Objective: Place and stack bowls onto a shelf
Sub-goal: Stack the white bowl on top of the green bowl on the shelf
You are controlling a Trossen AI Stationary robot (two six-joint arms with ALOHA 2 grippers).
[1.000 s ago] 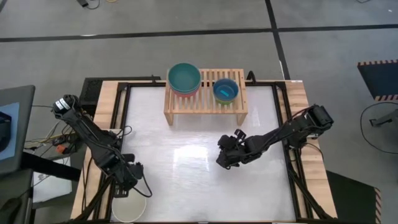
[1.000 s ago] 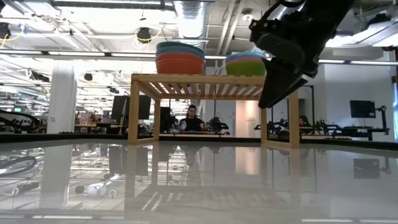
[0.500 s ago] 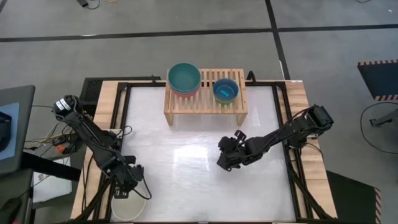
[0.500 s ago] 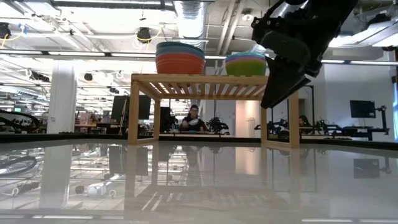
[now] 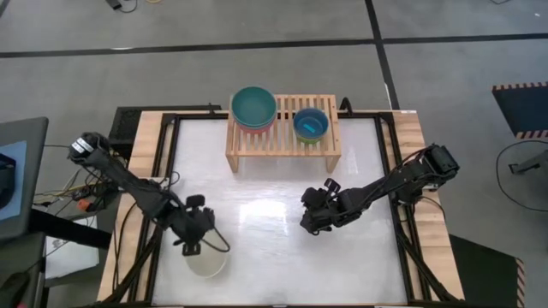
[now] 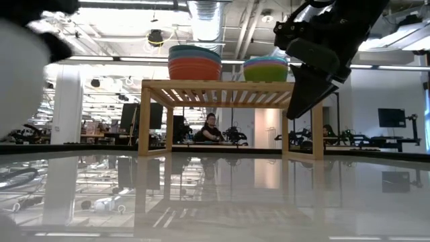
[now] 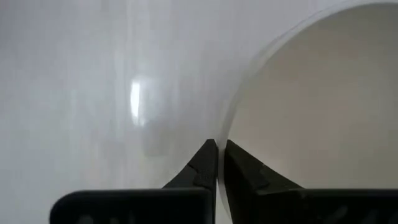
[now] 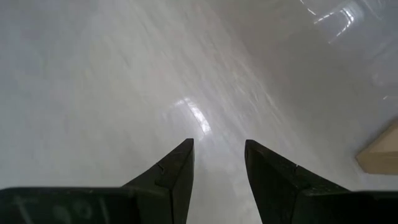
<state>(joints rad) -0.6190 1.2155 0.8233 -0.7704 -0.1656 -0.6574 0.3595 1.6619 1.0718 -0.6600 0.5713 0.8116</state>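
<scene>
The cream white bowl is at the table's near left, with my left gripper shut on its rim. It shows as a pale blur in the low view. The light-wood shelf stands at the far middle. It carries one stack of bowls topped by a teal bowl and a smaller stack topped by a cyan bowl. My right gripper hovers open over the table's middle right, with nothing between its fingers. My left gripper pinches the white bowl's rim between its two fingers, one finger inside the bowl and one outside. The fingers come from above, pointing down. The bowl hangs mouth up below them and looks clear of the table in the low view.
The shelf's legs stand on the table's far part, with bare white tabletop in front of it. Dark frame rails run along the table's sides. A person sits in the room beyond.
My left gripper has taken hold of the white bowl at the near left corner. It has carried the bowl toward the table's right and a little toward the far edge, in over the white tabletop. The bowl now looms at the left of the low view.
</scene>
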